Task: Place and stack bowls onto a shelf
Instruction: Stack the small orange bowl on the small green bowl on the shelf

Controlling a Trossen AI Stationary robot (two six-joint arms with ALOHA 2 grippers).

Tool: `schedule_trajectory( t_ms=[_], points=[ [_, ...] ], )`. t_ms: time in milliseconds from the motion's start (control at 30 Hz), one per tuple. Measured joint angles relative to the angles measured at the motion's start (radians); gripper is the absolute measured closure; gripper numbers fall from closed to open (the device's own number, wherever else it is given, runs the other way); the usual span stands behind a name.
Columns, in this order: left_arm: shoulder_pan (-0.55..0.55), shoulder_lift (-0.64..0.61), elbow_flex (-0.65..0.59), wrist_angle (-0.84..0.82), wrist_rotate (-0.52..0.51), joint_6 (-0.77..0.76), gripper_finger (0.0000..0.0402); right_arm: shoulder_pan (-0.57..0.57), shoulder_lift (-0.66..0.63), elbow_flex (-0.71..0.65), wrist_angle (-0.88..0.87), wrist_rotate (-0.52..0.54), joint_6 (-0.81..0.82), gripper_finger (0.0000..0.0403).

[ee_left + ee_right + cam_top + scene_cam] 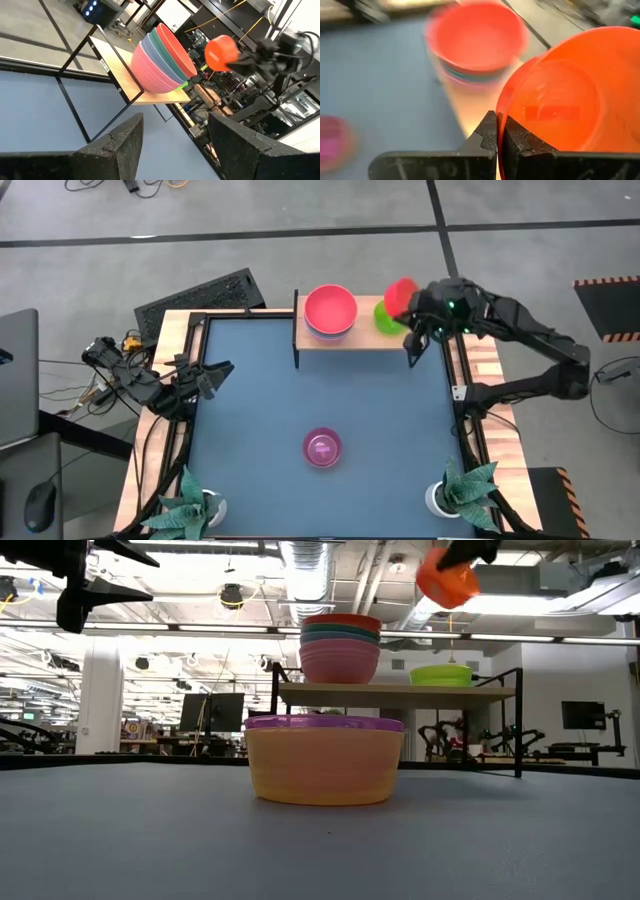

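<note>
The shelf (365, 340) stands at the table's far edge, with a stack of larger bowls, pink at the bottom and red on top (330, 310), on its board and a yellow-green bowl (384, 320) at the right end. My right gripper (412, 305) is shut on a small orange-red bowl (401, 296) in the air above the yellow-green bowl (441, 673). A small bowl with a magenta rim (322, 448) rests on its base mid-table. My left gripper (222, 370) waits open and empty at the table's left edge. My right gripper pinches the orange-red bowl's rim (501, 107) between its two fingers, one finger inside the bowl and one outside. The bowl (447, 580) is tilted on its side and lifted clear, high above the shelf's right end.
Two white plant pots stand at the near corners, one on the left (195, 505) and one on the right (455, 495). The shelf's black legs (296, 330) stand at the far edge. The blue table top (300, 395) lies bare between the magenta bowl and the shelf.
</note>
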Motion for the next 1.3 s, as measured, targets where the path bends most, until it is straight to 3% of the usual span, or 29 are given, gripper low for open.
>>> schedule_trajectory(
  t_ms=[300, 433, 800, 1033, 1300],
  points=[
    [0.000, 0.000, 0.000, -0.004, 0.000, -0.022, 0.0193, -0.179, 0.161, 0.011, -0.122, 0.002, -0.166, 0.0380],
    [0.000, 0.000, 0.000, -0.008, 0.001, -0.027, 0.0193, -0.204, 0.223, 0.011, -0.119, -0.084, -0.233, 0.0380],
    [0.000, 0.000, 0.000, -0.041, 0.002, -0.046, 0.0193, -0.223, 0.352, 0.011, -0.164, -0.115, -0.316, 0.0380],
    [0.000, 0.000, 0.000, -0.042, 0.002, -0.052, 0.0193, -0.248, 0.369, 0.011, -0.170, -0.117, -0.334, 0.0379],
    [0.000, 0.000, 0.000, -0.043, 0.002, -0.053, 0.0193, -0.271, 0.349, 0.011, -0.161, -0.128, -0.334, 0.0326]
  ],
)
